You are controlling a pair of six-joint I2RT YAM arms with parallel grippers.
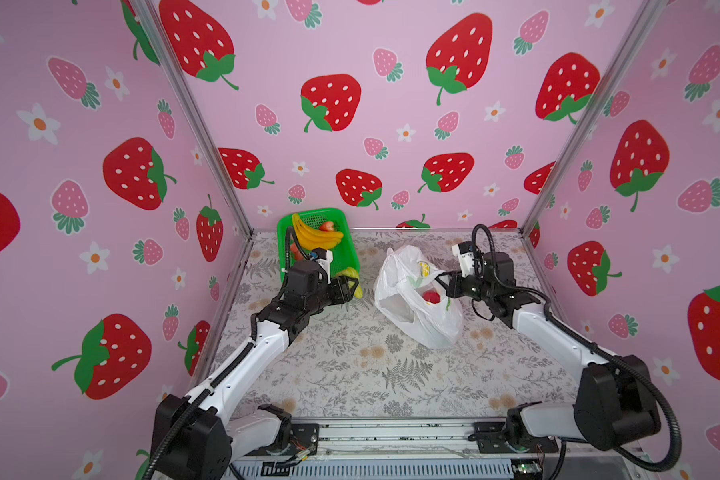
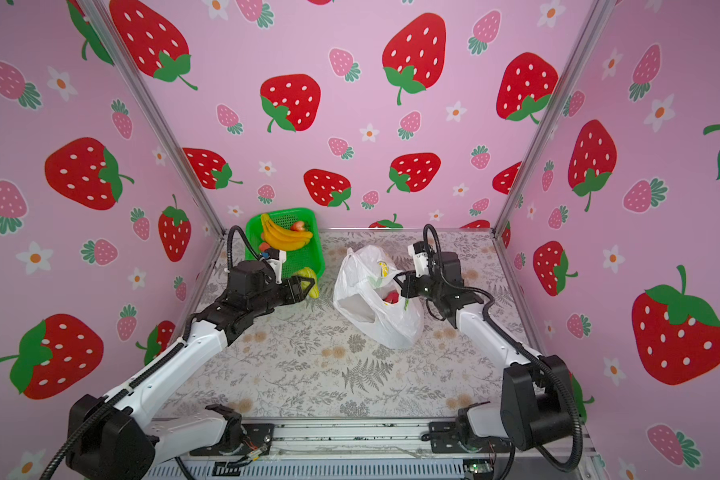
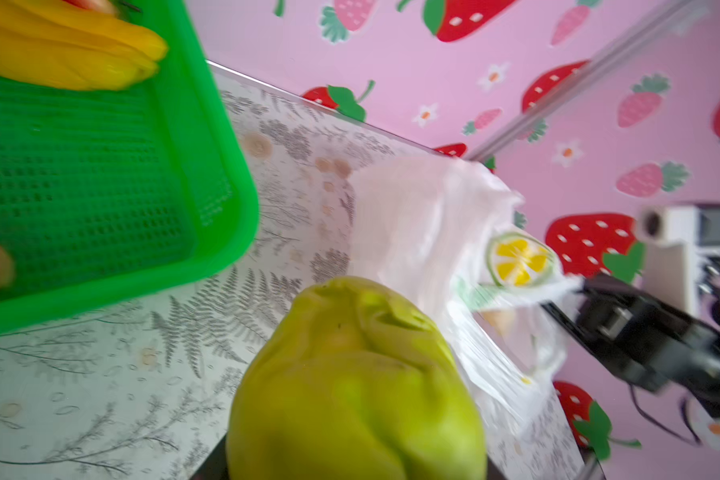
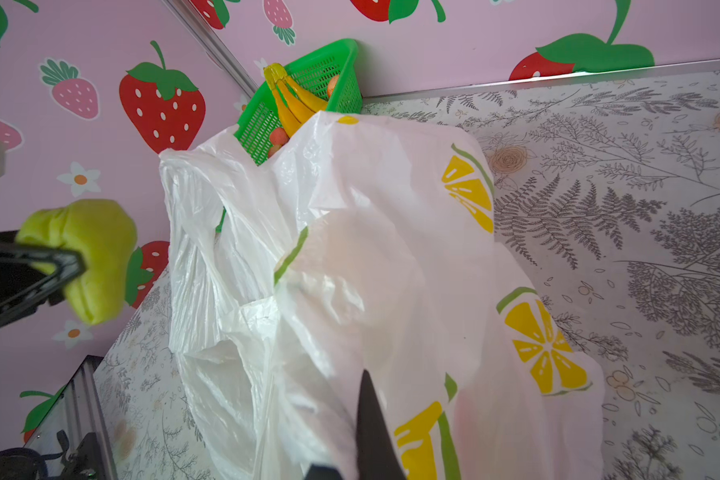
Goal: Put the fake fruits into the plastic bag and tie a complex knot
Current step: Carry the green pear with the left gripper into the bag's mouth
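Loading looks partway: the plastic bag (image 1: 429, 328) slumps right of the desk's middle, mouth open, handles untied, 1 red fruit (image 1: 432, 296) showing inside, no knot yet. The right pincer (image 1: 441, 284) is clenched on the bag's rim, holding the mouth up. The left pincer (image 2: 304, 286), half spread, grasps the green pear-like fruit (image 3: 358, 374), lifted just off the green basket (image 1: 347, 245), short of the bag. In that basket, at the far left corner, the banana bunch (image 1: 314, 239) and small red fruits (image 1: 327, 226) remain

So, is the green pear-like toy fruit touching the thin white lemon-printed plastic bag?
Apart. The right wrist view shows pink wall between the green fruit and the white bag.
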